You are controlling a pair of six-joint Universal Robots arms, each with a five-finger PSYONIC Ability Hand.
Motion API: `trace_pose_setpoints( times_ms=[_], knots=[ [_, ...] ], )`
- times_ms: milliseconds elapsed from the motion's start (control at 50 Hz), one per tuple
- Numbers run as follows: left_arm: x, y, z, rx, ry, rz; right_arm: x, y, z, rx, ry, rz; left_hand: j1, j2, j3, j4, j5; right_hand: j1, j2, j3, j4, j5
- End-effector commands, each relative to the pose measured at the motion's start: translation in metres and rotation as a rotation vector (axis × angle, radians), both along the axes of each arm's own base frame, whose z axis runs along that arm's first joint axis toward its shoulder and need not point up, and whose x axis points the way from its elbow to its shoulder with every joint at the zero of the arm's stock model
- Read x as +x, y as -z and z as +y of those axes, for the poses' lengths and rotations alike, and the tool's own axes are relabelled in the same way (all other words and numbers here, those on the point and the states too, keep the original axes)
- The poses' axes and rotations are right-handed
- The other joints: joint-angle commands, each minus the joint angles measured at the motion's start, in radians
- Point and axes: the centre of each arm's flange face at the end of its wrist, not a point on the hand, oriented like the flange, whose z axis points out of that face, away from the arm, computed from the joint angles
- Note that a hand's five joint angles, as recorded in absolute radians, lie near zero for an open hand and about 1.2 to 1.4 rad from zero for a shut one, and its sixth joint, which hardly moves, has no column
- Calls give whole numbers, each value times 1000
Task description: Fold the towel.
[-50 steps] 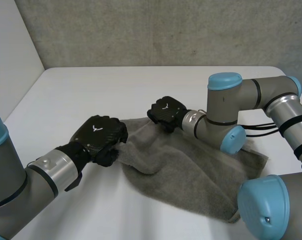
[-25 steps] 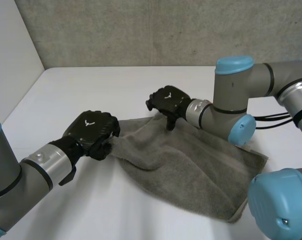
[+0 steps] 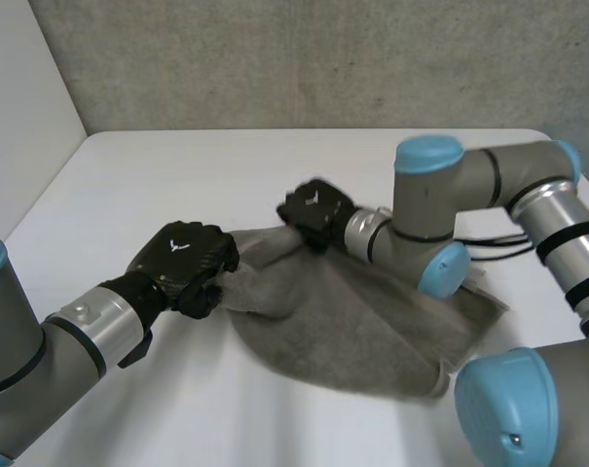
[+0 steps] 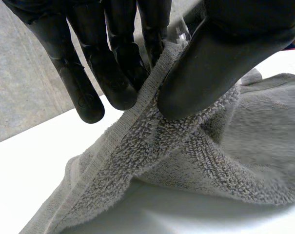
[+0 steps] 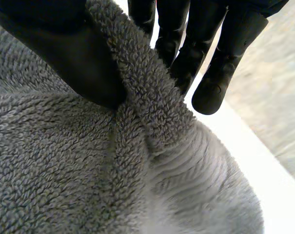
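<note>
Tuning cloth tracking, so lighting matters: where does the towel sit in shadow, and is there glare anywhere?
Head view: soft, even light, no glare on the towel. Left wrist view: the table darkens under the towel's lifted fold; faint sheen on the left hand. Right wrist view: the crease by the right hand is shaded.

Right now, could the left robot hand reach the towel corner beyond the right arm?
Probably not: the left robot hand is pinching the towel's opposite end, and the right arm lies across the way.

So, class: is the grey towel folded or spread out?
Spread, not folded: the towel lies rumpled on the table, one end pinched by the left hand and right hand.
</note>
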Motion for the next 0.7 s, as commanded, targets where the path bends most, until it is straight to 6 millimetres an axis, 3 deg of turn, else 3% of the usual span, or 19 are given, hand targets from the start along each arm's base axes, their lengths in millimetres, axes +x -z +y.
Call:
trace_pose_setpoints(
  times_ms=[20,80,160,260,300,340,400,520,560,580,620,640,660,680,700],
  knots=[
    [2,-1,-4,-6,-14,2,-10,-77,-8,-69,53,-130,51,-27,-32,-26,4,69,88,87,63,96],
    [3,-3,-6,-12,-20,1,-19,-91,-7,-59,67,-123,45,-33,-38,-32,-2,69,88,87,63,96],
    [3,-4,-8,-16,-26,2,-29,-91,1,13,73,-59,45,-33,-38,-32,-2,69,88,87,63,96],
    [7,-3,-11,-17,-50,-5,-57,-79,17,172,52,126,36,-42,-47,-40,-10,69,88,87,63,96],
    [7,-1,-11,-14,-52,-12,-72,-61,40,298,-43,281,-28,-106,-111,-105,-75,69,88,87,63,96],
    [7,0,-11,-14,-50,-14,-82,-58,46,323,-76,333,-60,-138,-144,-137,-107,69,88,87,63,96],
    [6,2,-18,-20,-50,-16,-96,-60,48,279,-105,383,-67,-144,-150,-143,-113,69,88,87,63,96],
    [-4,3,-50,-64,-46,-45,-91,-77,27,78,-51,307,-55,-133,-138,-131,-101,69,88,87,63,96],
    [-12,-19,-78,-162,-72,-55,-83,-111,5,-98,43,186,-34,-112,-118,-111,-81,69,88,87,63,96],
    [-12,-19,-78,-162,-72,-55,-83,-111,5,-99,44,186,-34,-112,-118,-111,-81,69,88,87,63,96],
    [-18,-65,-110,-300,-136,-22,-79,-167,-19,-332,177,10,-8,-86,-91,-85,-55,69,88,87,63,96],
    [-18,-66,-110,-300,-136,-22,-79,-167,-19,-334,178,9,-8,-86,-91,-85,-54,69,88,87,63,96],
    [-22,-93,-123,-382,-163,11,-78,-201,-27,-457,242,-101,18,-60,-65,-58,-28,69,88,87,63,96],
    [-22,-94,-123,-382,-163,11,-78,-201,-27,-458,243,-102,19,-59,-65,-58,-28,69,88,87,63,96],
    [-24,-126,-133,-478,-194,51,-79,-234,-31,-575,297,-222,19,-59,-65,-58,-28,69,88,87,63,96]
  ],
)
